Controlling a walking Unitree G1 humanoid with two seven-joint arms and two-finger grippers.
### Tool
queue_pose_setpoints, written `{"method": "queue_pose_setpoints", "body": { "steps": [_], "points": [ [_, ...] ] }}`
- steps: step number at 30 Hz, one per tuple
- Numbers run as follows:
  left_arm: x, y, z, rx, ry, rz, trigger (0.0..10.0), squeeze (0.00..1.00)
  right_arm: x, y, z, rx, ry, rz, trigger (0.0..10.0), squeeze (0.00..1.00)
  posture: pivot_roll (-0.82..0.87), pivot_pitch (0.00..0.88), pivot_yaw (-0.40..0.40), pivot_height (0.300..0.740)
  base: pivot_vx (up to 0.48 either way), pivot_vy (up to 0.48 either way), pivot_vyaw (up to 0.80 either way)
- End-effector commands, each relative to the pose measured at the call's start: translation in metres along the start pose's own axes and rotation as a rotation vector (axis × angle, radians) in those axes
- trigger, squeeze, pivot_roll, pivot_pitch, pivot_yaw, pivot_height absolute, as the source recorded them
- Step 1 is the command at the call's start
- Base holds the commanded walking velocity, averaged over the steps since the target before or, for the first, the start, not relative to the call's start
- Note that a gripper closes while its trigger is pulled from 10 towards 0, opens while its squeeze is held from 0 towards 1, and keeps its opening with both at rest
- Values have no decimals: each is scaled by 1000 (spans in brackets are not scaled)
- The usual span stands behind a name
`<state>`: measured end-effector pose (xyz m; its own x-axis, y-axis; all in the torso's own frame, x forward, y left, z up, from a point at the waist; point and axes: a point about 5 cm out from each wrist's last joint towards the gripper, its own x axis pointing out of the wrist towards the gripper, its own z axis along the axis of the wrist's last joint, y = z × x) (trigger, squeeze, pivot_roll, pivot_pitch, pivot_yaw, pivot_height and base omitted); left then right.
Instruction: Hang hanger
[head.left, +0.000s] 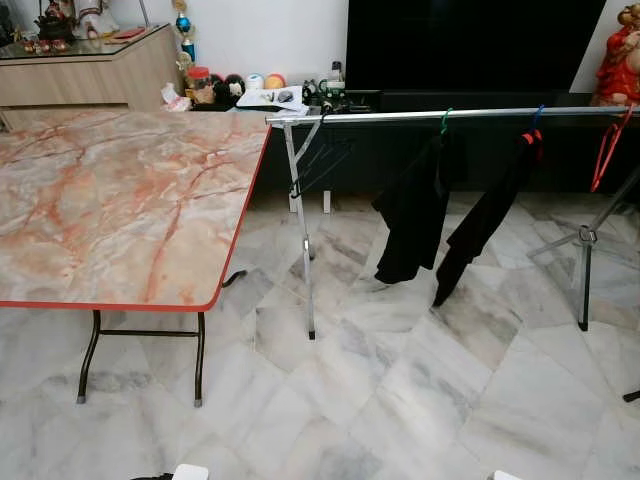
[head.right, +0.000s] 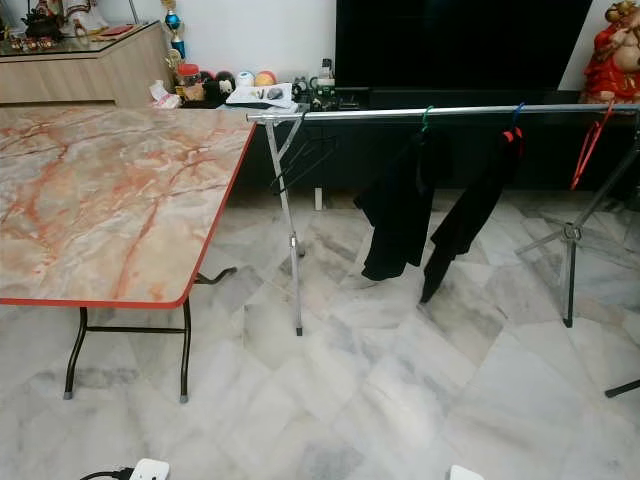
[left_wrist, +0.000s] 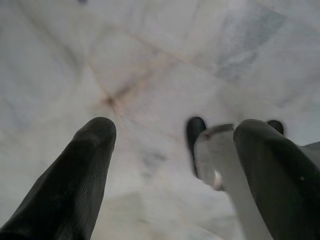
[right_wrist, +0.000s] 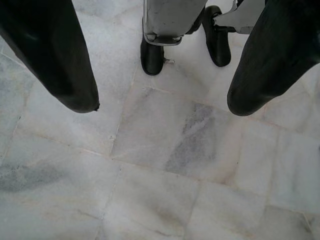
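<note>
A silver clothes rail (head.left: 400, 116) on thin legs stands across the marble floor, right of the table. An empty black hanger (head.left: 310, 172) hangs at its left end. Further along, two black garments hang from a green hanger (head.left: 415, 205) and a blue hanger (head.left: 490, 215). An empty red hanger (head.left: 608, 150) hangs at the far right. Both arms hang low. My left gripper (left_wrist: 177, 127) is open over the floor tiles with nothing between its fingers. My right gripper (right_wrist: 164, 106) is also open and empty, above the floor near my own feet (right_wrist: 152, 55).
A folding table with a marble-pattern top (head.left: 120, 200) and a red edge fills the left side, on black legs (head.left: 198, 370). A dark TV (head.left: 470, 40) and a low console with clutter run along the back wall. A white part of my own arm shows nearby.
</note>
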<state>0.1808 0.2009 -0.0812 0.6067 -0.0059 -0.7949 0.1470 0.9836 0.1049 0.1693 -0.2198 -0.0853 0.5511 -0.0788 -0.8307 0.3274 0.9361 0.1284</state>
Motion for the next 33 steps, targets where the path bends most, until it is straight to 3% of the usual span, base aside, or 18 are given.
{"method": "queue_pose_setpoints", "body": {
  "steps": [1,4,11,33],
  "points": [
    [-1,7,0,71,-16,27,10000,0,0,-1,-2,20,3,-2,10000,0,145,4,11,740,266,0,0],
    [-1,6,1,53,-23,20,10000,0,0,-1,-2,20,5,-3,10000,0,151,14,8,740,270,0,0],
    [-1,5,3,159,-20,-12,10000,0,0,-1,-2,15,7,-2,10000,0,150,23,10,740,266,0,0],
    [-1,3,2,134,-8,-26,10000,0,0,-1,0,24,-7,-8,10000,0,149,28,5,740,272,0,0]
  ]
}}
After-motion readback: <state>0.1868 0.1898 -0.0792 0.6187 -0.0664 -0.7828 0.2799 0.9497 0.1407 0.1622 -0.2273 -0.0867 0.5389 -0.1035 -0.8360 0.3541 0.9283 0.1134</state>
